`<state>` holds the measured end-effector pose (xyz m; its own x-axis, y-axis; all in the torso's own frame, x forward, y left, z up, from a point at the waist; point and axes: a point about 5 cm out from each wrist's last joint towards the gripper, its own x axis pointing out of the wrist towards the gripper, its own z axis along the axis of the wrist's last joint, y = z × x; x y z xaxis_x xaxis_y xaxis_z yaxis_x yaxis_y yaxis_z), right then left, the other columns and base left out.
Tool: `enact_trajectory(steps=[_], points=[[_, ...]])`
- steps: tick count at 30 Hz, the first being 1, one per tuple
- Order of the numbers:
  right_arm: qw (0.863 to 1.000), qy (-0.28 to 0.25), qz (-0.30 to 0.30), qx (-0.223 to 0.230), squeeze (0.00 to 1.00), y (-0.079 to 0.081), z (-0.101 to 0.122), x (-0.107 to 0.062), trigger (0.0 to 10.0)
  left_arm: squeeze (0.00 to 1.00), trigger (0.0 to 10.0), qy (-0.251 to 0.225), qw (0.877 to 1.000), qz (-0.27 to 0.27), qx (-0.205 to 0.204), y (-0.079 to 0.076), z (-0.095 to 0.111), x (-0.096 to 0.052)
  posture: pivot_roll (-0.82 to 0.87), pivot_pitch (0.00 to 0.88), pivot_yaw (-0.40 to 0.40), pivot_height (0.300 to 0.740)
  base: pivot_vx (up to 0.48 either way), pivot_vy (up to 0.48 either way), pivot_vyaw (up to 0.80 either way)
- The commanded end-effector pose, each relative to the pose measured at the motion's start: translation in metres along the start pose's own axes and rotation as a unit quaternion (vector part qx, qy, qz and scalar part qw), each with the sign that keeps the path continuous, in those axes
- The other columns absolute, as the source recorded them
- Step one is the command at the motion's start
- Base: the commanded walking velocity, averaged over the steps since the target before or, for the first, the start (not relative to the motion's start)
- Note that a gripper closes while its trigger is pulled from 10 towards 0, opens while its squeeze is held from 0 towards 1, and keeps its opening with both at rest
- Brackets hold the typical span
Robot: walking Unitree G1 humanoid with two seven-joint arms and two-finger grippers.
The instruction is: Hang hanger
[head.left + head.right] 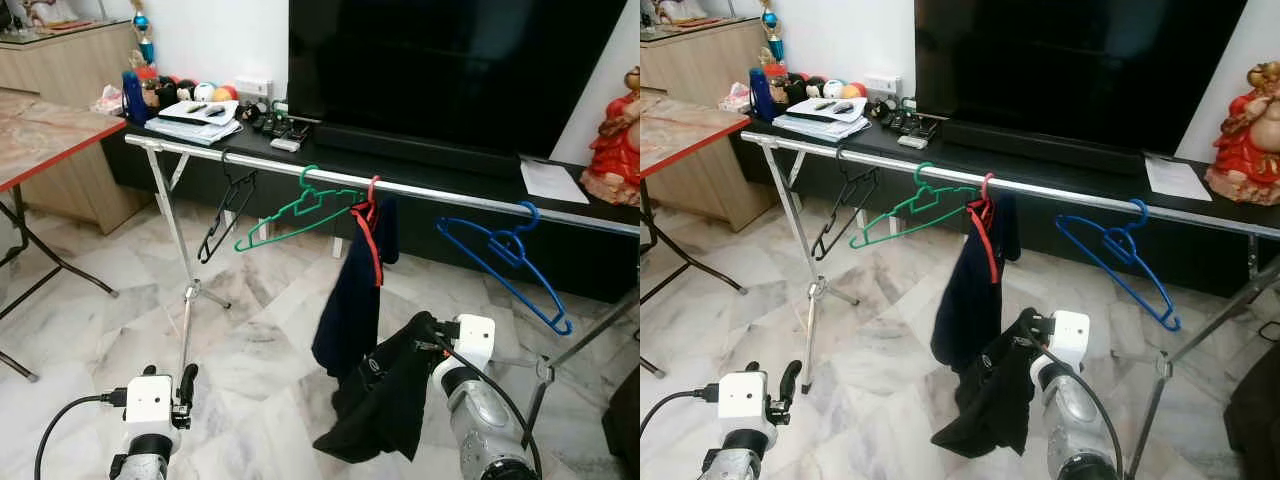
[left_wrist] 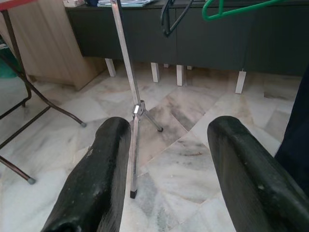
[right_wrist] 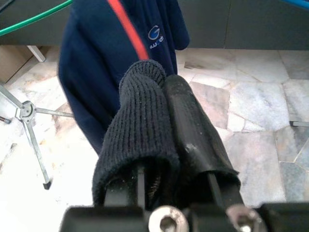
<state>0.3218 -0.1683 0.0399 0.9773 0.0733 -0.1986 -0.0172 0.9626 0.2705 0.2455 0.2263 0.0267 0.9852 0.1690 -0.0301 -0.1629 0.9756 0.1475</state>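
Black knit fabric was clamped between the fingers of your right end effector (image 1: 428,328), which was closed on a dark garment (image 1: 380,405) that drooped below it toward the marble floor (image 1: 260,330). Your left end effector (image 1: 183,385) sat low and well apart from the work, its fingers (image 2: 96,179) spread wide with nothing between them.

Above and ahead of your right end effector ran the silver rail (image 1: 450,197) of the drying rack. On that rail, up and slightly to the left of your right end effector, a red hanger (image 1: 372,225) already carried a navy shirt (image 1: 352,300), which hung down just beside your right end effector, close to the held garment. Further left were a green hanger (image 1: 300,212) and a black hanger (image 1: 225,215); off to the right of your right end effector hung a blue hanger (image 1: 505,255), all three bare.

You held cloth, not a hanger, as far as the views showed; I could not tell whether any hanger sat inside that bundle. My reading of the risks from here:

- The dark garment could have brushed or snagged the navy shirt, dragging the red hanger along or off the rail.
- The grip looked bunched on a fold, so the cloth could have slipped out on a lift.
- The trailing hem could have swept the floor or caught on the rack leg (image 1: 185,300).
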Motion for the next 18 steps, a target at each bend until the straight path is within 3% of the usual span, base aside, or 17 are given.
enact_trajectory(steps=[1,18], points=[[1.0,-0.007,0.0,-0.002,0.0,0.0,0.006,0.003,10.0,0.0,10.0,0.002,1.0,-0.004,-0.005,-0.003,0.001,0.0,0.03,0.055,-0.063,0.74,0.285,0.0,0.0],[0.999,0.0,-0.036,0.007,0.0,-0.008,0.003,0.001,10.0,0.0,10.0,-0.013,0.999,-0.038,0.001,-0.01,0.013,-0.001,0.04,0.072,-0.06,0.74,0.317,0.0,0.0]])
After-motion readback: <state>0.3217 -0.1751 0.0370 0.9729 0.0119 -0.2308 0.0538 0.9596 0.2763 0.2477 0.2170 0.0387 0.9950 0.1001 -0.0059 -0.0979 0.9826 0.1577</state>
